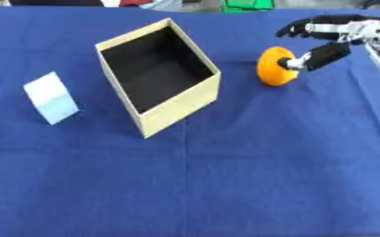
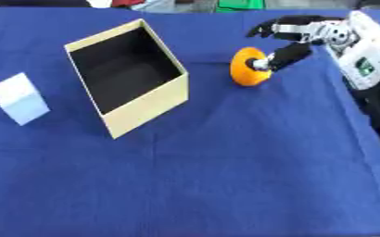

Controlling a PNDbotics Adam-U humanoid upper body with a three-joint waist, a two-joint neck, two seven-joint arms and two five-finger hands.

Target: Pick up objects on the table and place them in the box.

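The open box (image 1: 159,76) sits on the blue worktop (image 1: 225,185), a pale blue cube (image 1: 52,98) well to its left. Right of the box, the right hand (image 2: 307,34) meets the orange ball (image 2: 249,67), thumb seemingly touching it, fingers arched above, spread.

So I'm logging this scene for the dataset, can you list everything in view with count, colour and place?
box: one, tan outside and dark inside, open top, left of centre on the table
orange object: one, orange and rounded, right of the box, against the right hand's thumb
pale block: one, white to light blue, far left, apart from the box
tablecloth: one, dark blue, covering the table
green thing: one, at the far edge, too cut off to identify
right hand: one, black and silver, upper right, fingers arched above the orange object
left hand: not in view
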